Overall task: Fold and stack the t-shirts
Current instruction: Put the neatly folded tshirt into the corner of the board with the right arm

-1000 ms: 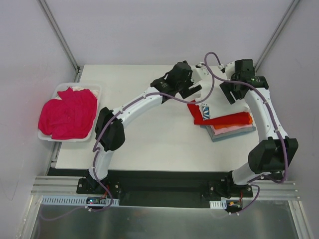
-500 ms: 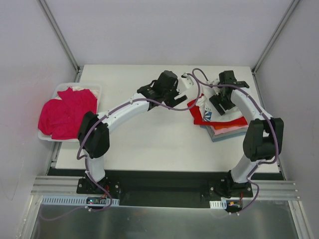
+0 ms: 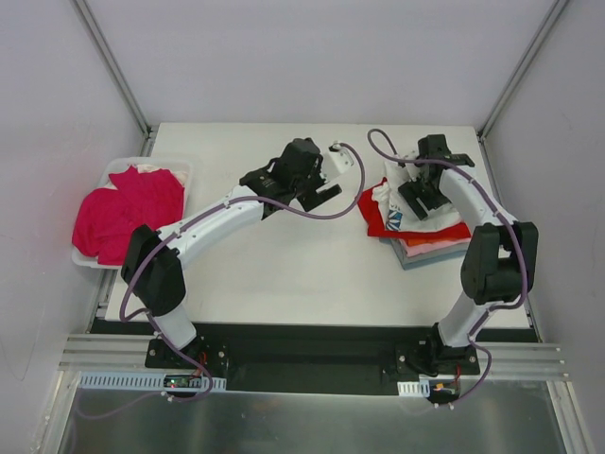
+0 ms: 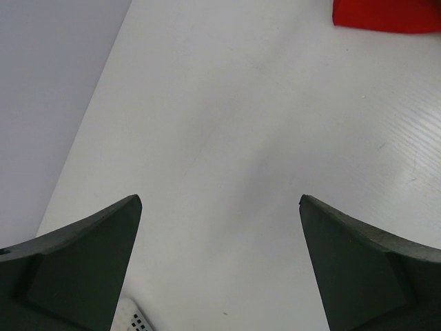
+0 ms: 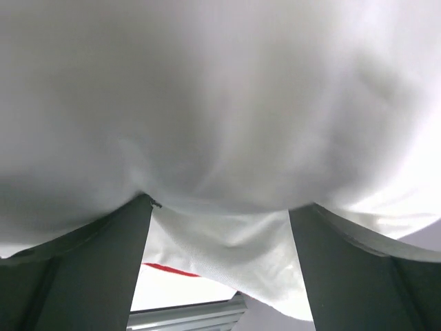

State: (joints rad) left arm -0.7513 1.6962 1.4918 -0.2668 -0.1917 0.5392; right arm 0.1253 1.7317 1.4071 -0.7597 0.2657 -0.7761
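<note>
1. A stack of folded t-shirts lies on the right of the table.
2. A magenta t-shirt is heaped in the white tray on the left.
3. The right gripper, jaws wide, presses into the white printed t-shirt atop the stack.
4. The left gripper gapes wide, holding nothing.

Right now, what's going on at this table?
Two arms are folding and stacking t-shirts. The right gripper sits, jaws wide, on the white t-shirt atop the stack at the table's right side. Cloth is bunched between its fingers, and no firm grip is evident. The left gripper hangs open and empty over bare table near the middle. A magenta t-shirt lies crumpled in the bin at left, not yet folded.
</note>
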